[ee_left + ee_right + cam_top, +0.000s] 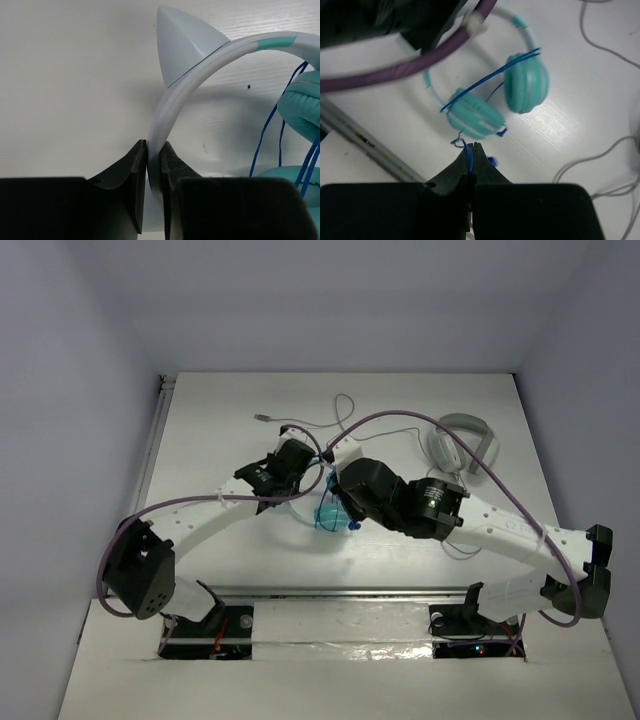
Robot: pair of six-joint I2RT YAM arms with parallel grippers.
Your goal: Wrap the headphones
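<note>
Gripping the headphones (522, 82) at two places, mid-table (230, 400).
Clamped on the white headband (162, 110) with left claw (153, 150); pinched shut on the blue cable (490, 80) with right claw (471, 152), ear cups (470, 115) at 4 o'clock.

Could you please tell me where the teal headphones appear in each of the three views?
Top external: the headphones sit mid-table, largely hidden beneath both wrists.
Left wrist: the headband rises from the left gripper at bottom centre, with the cups at the right edge.
Right wrist: centre frame, above the right gripper.
Shared landmark: the blue cable, clear in both wrist views.
</note>
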